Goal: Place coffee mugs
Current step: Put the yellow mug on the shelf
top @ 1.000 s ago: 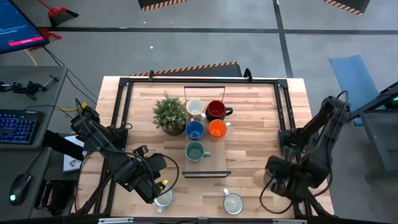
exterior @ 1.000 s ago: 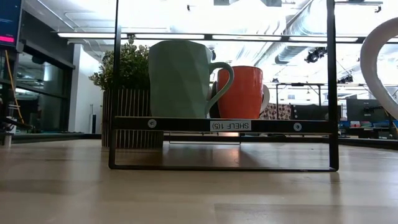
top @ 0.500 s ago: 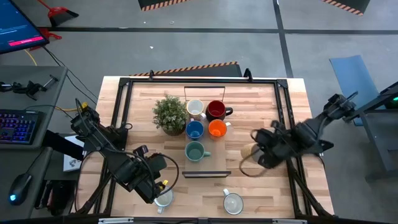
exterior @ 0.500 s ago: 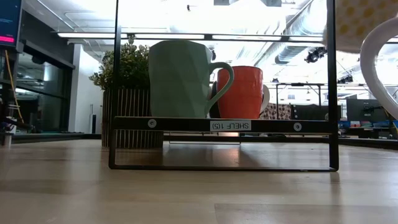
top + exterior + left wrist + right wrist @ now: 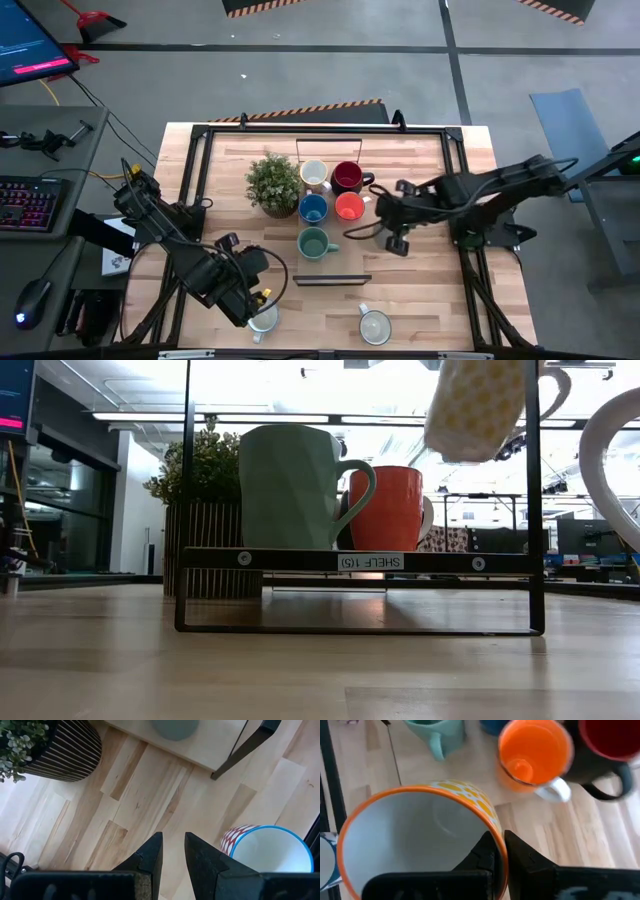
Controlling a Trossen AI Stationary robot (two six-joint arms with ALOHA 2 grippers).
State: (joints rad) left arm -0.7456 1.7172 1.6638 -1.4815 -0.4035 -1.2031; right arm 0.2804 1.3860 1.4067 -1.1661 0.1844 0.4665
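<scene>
Even overhead light on the pale wooden table [image 5: 420,300], soft short shadows, ceiling strip lights [image 5: 300,418] glaring white from table height, teal mug [image 5: 290,485] backlit and dull, orange mug [image 5: 535,752] smeared by blur, yellow-patterned mug [image 5: 420,835] soft up close.

The left end effector [image 5: 173,851] is hovering over the light wooden surface [image 5: 125,805], its two dark fingers [image 5: 152,855] standing slightly apart with bare wood showing in the narrow gap between them and nothing held there. Just beside those fingers a white mug with a blue rim and a red-and-white patterned side [image 5: 265,851] is sitting upright on the wood, its inside showing white. Farther off, a dark ribbed pot holding a small green plant [image 5: 55,745] is standing on the surface, while a teal green mug [image 5: 175,727] is resting on a pale shelf board [image 5: 215,745] framed by a dark metal bar [image 5: 245,747].
</scene>
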